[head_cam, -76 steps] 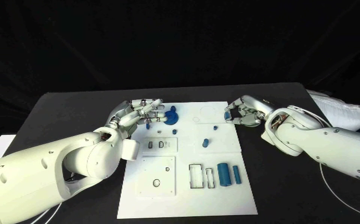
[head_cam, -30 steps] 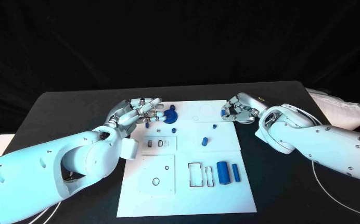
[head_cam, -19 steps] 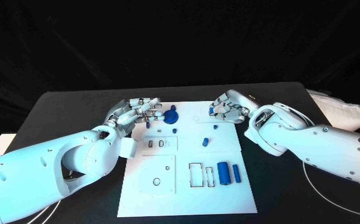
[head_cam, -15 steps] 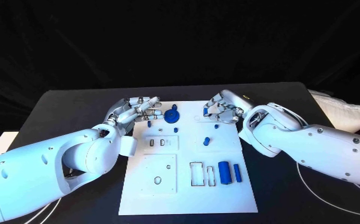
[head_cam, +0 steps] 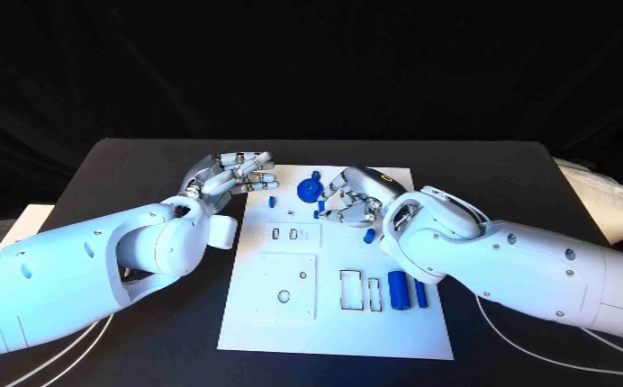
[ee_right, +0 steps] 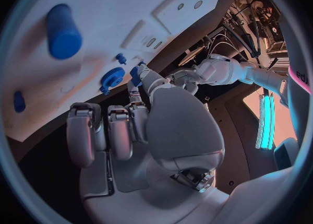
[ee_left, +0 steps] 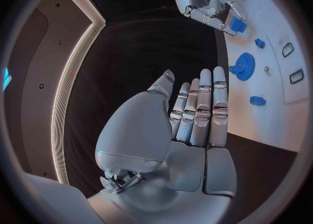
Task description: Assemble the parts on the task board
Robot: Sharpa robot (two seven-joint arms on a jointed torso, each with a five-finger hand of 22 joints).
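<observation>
Meanwhile, the right hand [head_cam: 348,203] has swung in from the board's right edge to over the upper middle of the white task board [head_cam: 390,328], just beside the blue gear-shaped part [head_cam: 309,191]. Its fingers are curled around a small blue piece [ee_right: 136,74] pinched at the fingertips. The left hand [head_cam: 237,175] has stayed at the board's upper left corner, fingers straight and close together, holding nothing. Two blue cylinders [head_cam: 399,290] lie lower right on the board.
</observation>
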